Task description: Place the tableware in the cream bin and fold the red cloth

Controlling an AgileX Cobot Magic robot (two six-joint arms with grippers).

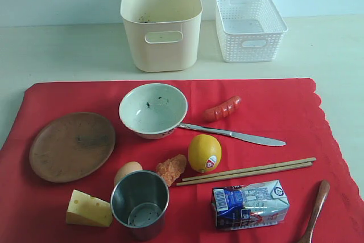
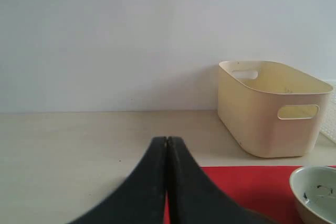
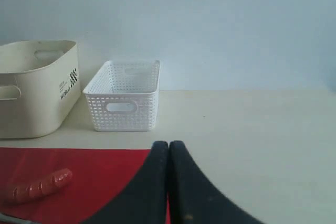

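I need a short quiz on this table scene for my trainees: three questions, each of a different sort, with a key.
1. True or false: the bowl already sits inside the cream bin.
2. How does the steel cup stand on the red cloth? A) upright, mouth up. B) tipped on its side. C) upside down.
3. Fill the gap: the left end effector and the right end effector are both ____ (open or shut).

Key: 1 false; 2 A; 3 shut.
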